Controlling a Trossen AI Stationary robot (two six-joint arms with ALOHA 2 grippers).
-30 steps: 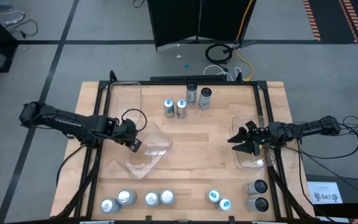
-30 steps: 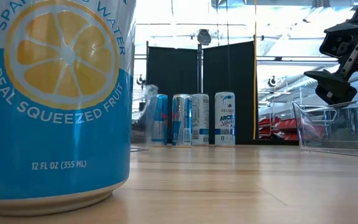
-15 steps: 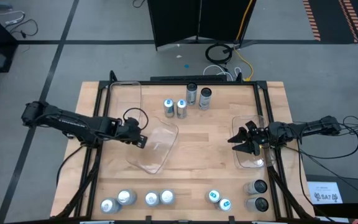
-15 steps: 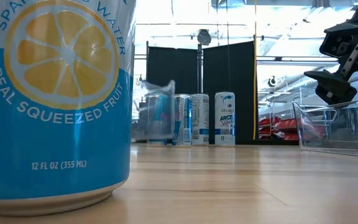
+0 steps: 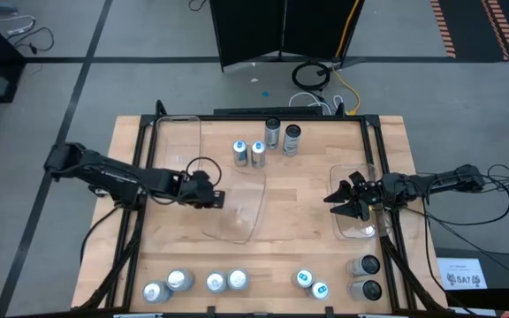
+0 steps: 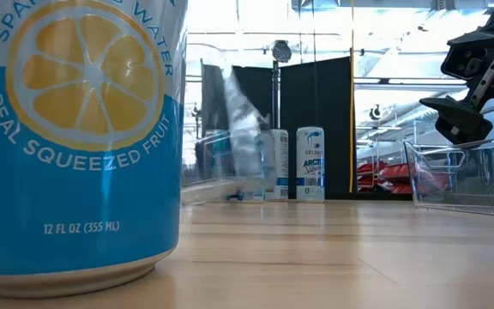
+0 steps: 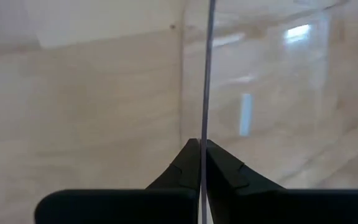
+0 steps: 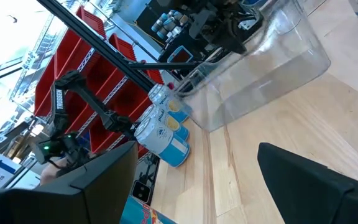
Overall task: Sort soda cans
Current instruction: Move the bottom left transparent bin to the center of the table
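Mostly upright soda cans (image 5: 280,137), silver and dark tops.

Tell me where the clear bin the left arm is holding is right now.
In the high view the clear bin is mid-table, left of centre, below the two blue-topped cans, its wall pinched in the left gripper jaws.

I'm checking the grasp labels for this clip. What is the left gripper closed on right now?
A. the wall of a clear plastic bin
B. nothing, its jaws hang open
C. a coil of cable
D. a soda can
A: in the left wrist view the left gripper has its jaws pinched on the thin clear wall of the plastic bin, and the high view shows that bin tilted at the gripper.
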